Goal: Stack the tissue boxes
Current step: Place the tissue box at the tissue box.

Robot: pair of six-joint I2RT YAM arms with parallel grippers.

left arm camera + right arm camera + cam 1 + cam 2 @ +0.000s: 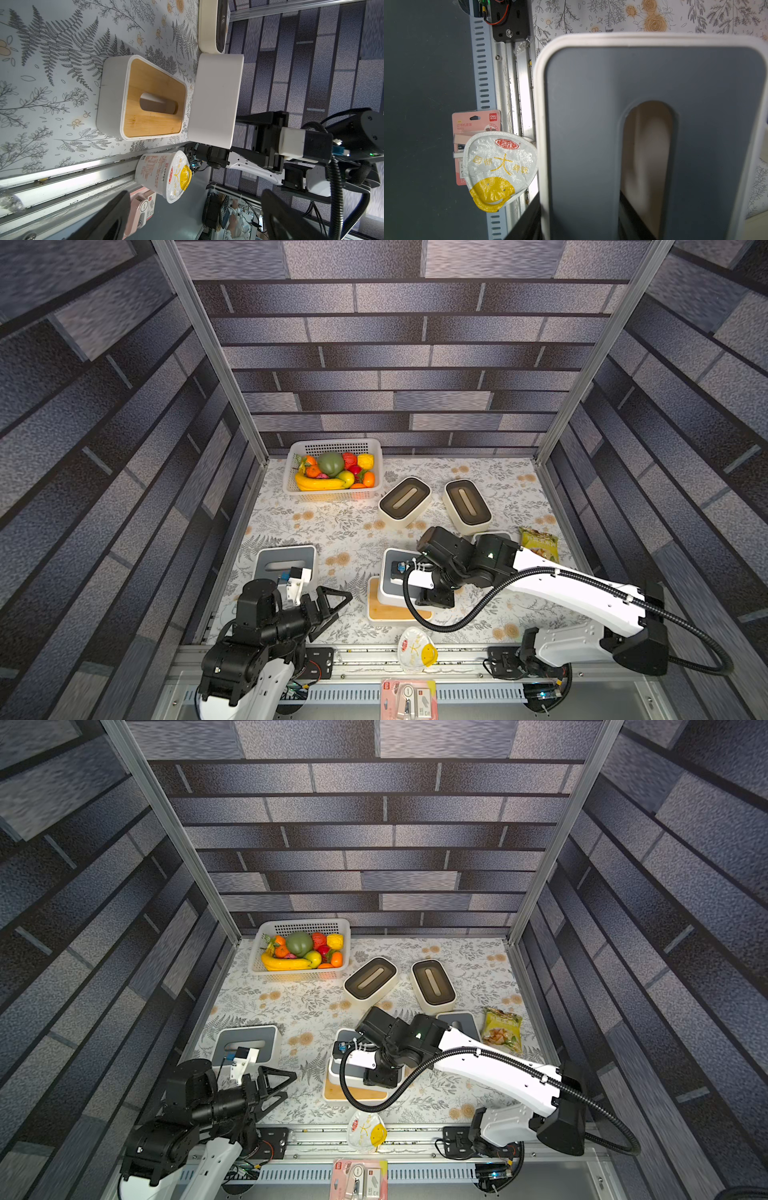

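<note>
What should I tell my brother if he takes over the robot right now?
Left tool open, empty, near a grey-lid box.
Right tool shut on another grey-lid box, in the air over the wood-lid box.
Third grey-lid box half hidden under right arm; two cream boxes at the back.
Done: nothing stacked yet. Left: set this one down, stack the rest.

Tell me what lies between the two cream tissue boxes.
Only bare floral tablecloth separates the basket-side cream box from the other cream box, in both top views.
</note>
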